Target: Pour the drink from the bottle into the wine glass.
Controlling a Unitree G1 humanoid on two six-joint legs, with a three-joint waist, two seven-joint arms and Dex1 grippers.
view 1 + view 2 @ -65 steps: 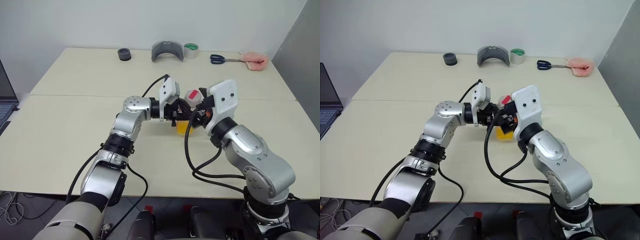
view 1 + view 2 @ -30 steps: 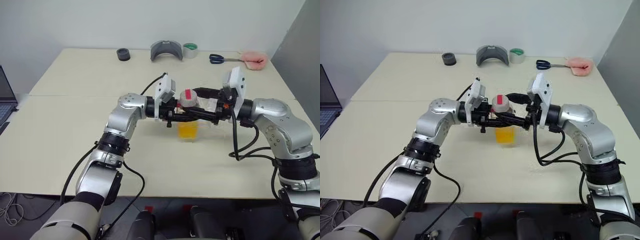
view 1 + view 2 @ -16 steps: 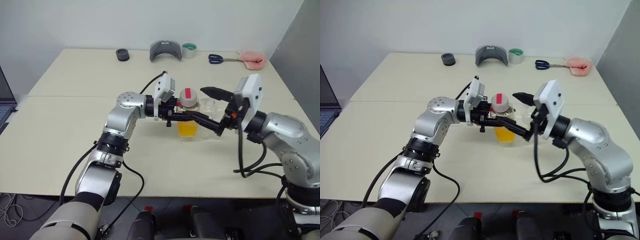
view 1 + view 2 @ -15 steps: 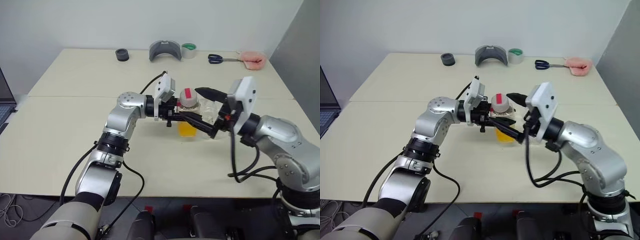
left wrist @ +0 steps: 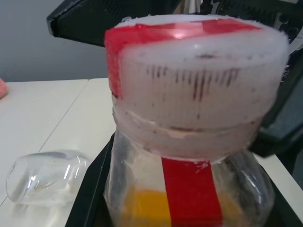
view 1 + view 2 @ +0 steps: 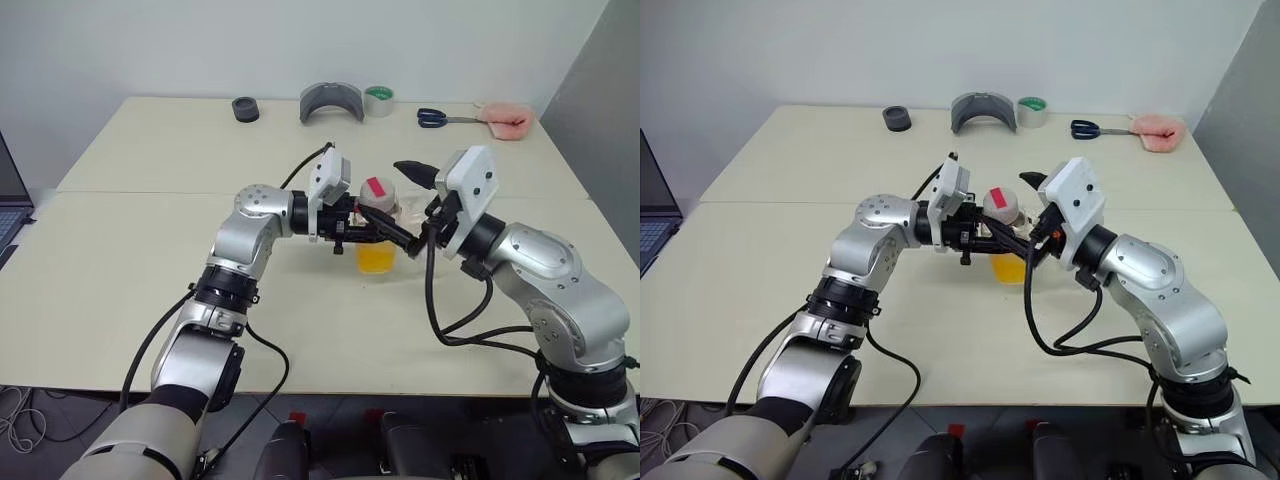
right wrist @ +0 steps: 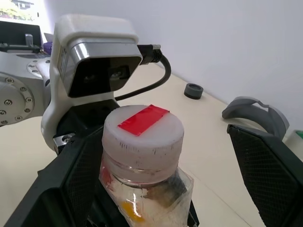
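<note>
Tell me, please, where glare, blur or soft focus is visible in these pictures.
Left wrist view: a bright glare spot sits on the red strip atop the bottle cap, and the wine glass lying behind looks soft. Right wrist view: the cap is fairly sharp, while the grey curved object behind is blurred. Left eye view: light is even, with soft shadows under the arms on the table.

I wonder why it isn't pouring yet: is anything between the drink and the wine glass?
Yes. The white cap with red tape is still on the bottle, sealing in the drink. The right gripper has its open fingers on either side of it.
</note>
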